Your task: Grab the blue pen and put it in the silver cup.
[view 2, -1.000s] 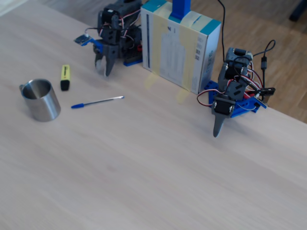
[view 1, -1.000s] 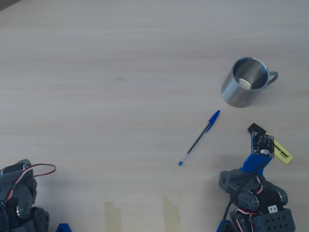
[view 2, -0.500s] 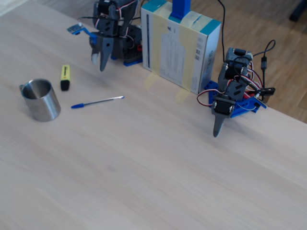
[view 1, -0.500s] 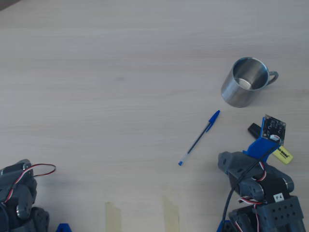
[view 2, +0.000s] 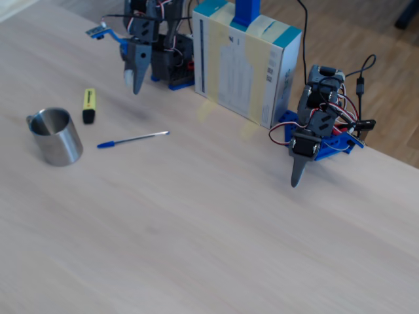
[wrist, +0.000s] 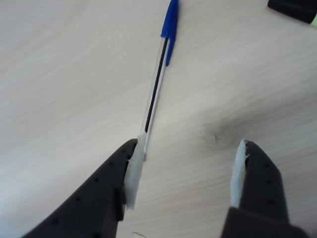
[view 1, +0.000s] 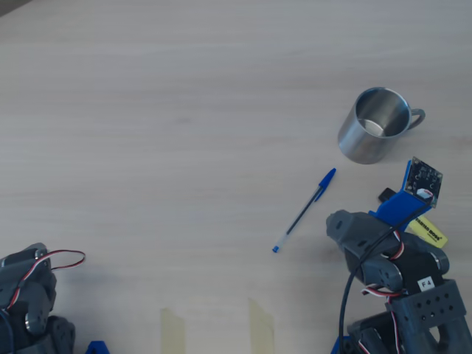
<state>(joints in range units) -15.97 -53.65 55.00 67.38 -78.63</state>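
Observation:
The blue pen [view 1: 304, 211] lies flat on the wooden table, its blue cap towards the silver cup [view 1: 375, 125]. The cup stands upright and empty, handle to the right in the overhead view. In the wrist view my gripper [wrist: 190, 151] is open and empty, hanging above the table. The pen [wrist: 157, 84] runs up and away from the left fingertip [wrist: 134, 171], which overlaps its rear end in that view. In the fixed view the gripper [view 2: 135, 84] points down behind the pen [view 2: 131, 139], right of the cup [view 2: 55, 136].
A yellow highlighter [view 2: 89, 104] with a black cap lies between cup and arm, partly under the arm in the overhead view [view 1: 429, 231]. A second arm [view 2: 308, 147] and a cardboard box [view 2: 245, 62] stand at the table's far side.

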